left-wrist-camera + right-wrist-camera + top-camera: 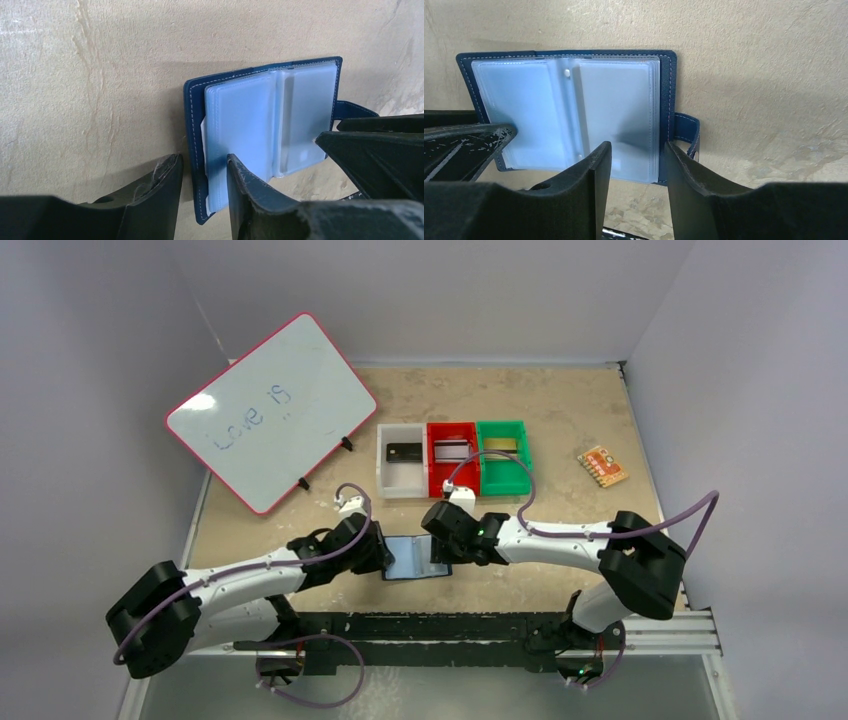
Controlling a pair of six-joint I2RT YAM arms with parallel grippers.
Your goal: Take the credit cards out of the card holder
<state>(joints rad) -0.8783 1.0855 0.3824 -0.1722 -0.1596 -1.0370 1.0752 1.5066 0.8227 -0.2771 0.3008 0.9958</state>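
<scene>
The navy card holder (415,558) lies open flat on the table between the two arms, its pale blue-grey sleeves (260,120) facing up. My left gripper (203,157) is open, and its jaws straddle the holder's left edge with a gap still showing beside the cover. A thin white edge (203,134) peeks out from behind the left sleeves. My right gripper (638,146) is open at the right edge (664,110), close to the snap tab (686,131). A credit card lies in each of the three bins: white (404,452), red (452,450) and green (503,444).
The three bins (400,485) stand in a row just behind the holder. A tilted whiteboard (270,410) with a pink rim stands at the back left. An orange patterned piece (602,466) lies at the back right. The arms' mounting rail (450,635) runs along the near edge.
</scene>
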